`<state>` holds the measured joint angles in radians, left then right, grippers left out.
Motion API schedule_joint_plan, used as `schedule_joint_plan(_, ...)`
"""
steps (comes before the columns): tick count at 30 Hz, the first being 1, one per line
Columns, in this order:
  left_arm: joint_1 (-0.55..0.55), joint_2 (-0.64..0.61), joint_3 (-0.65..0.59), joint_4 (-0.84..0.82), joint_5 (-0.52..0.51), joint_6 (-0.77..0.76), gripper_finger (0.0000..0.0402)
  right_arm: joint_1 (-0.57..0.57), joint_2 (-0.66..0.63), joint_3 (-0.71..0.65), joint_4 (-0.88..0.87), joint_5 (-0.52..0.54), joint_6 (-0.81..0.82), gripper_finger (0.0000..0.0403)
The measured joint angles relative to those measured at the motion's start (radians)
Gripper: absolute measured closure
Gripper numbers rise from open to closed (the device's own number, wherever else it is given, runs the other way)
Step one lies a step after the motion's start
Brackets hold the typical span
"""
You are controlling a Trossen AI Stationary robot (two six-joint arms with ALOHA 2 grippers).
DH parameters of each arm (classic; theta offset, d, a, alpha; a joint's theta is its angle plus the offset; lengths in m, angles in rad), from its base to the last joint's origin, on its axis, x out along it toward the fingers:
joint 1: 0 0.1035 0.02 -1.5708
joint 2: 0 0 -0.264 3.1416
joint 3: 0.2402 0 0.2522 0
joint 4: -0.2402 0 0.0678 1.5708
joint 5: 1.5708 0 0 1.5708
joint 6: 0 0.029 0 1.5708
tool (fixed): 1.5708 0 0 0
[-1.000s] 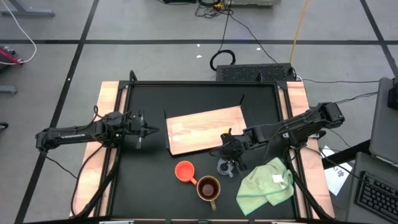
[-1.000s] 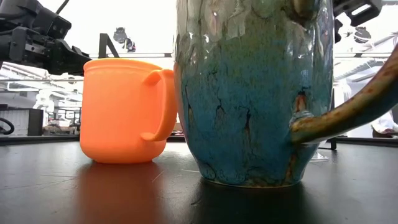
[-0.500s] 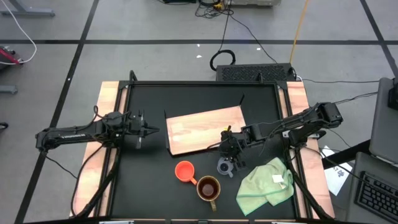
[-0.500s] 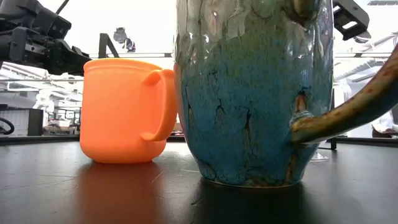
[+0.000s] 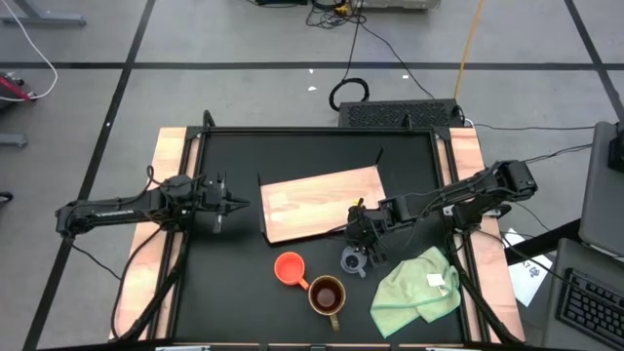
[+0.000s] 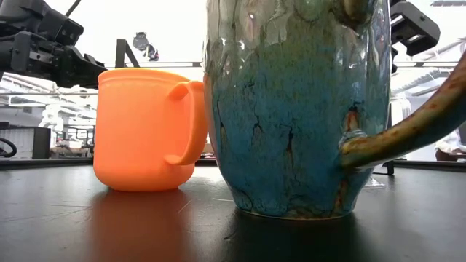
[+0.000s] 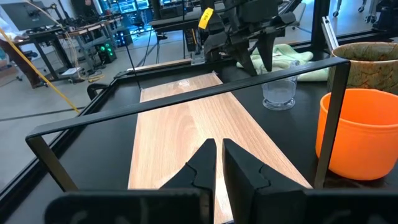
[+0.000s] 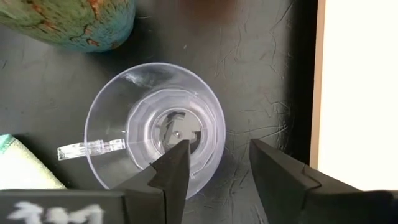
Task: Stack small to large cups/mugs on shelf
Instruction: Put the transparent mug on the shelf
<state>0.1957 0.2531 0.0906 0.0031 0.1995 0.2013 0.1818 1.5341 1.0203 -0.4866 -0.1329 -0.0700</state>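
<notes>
The tiny clear glass cup (image 5: 353, 260) stands upright on the black tabletop just off the near edge of the wooden board (image 5: 327, 203). The orange cup (image 5: 290, 268) and the larger mug (image 5: 327, 292), brown inside and blue-green outside, stand near it toward the front. My right gripper (image 8: 221, 149) is open and points down just above the clear cup (image 8: 155, 130). One finger is over its hollow and the other outside its rim on the board's side. My left gripper (image 7: 216, 155) is shut and empty, level just left of the board's left end.
A light green cloth (image 5: 419, 285) lies crumpled at the front right, close to the clear cup. A thin black frame (image 7: 186, 102) crosses the left wrist view. The board's top (image 7: 205, 124) is bare.
My right gripper has gone a little toward the table's left edge and down toward the clear cup, staying open. The cups and the board have kept still.
</notes>
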Motion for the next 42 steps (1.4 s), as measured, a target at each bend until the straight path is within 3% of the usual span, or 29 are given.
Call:
schedule_joint_plan(18, 0.0, 0.0, 0.0, 0.0, 0.0, 0.0, 0.0371, 0.0, 0.004, 0.0, 0.005, 0.0, -0.018, 0.0293)
schedule_joint_plan(31, 0.0, 0.0, 0.0, 0.0, 0.0, 0.0, 0.0371, 0.0, 0.129, 0.0, 0.034, 0.0, -0.029, 0.0302)
schedule_joint_plan(42, 0.0, 0.0, 0.0, 0.0, 0.0, 0.0, 0.0371, 0.0, 0.124, 0.001, 0.034, 0.0, -0.03, 0.0395)
